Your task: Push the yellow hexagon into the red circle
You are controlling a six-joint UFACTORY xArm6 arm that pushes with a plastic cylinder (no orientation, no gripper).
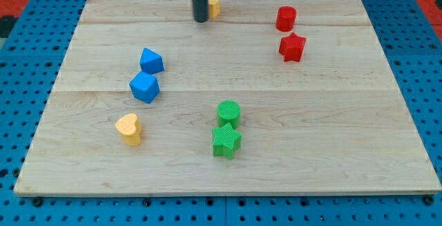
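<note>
The yellow hexagon (215, 5) sits near the view's top edge of the wooden board, partly hidden behind the rod. My tip (200, 20) rests on the board touching the hexagon's left side. The red circle (286, 18), a short cylinder, stands to the view's right of the hexagon, well apart from it, near the top right.
A red star (292, 47) lies just below the red circle. Two blue blocks (151, 61) (145, 87) sit at the left middle. A yellow heart (128, 128) is at the lower left. A green circle (228, 113) and green star (226, 141) sit at the lower centre. The board (345, 129) lies on a blue pegboard.
</note>
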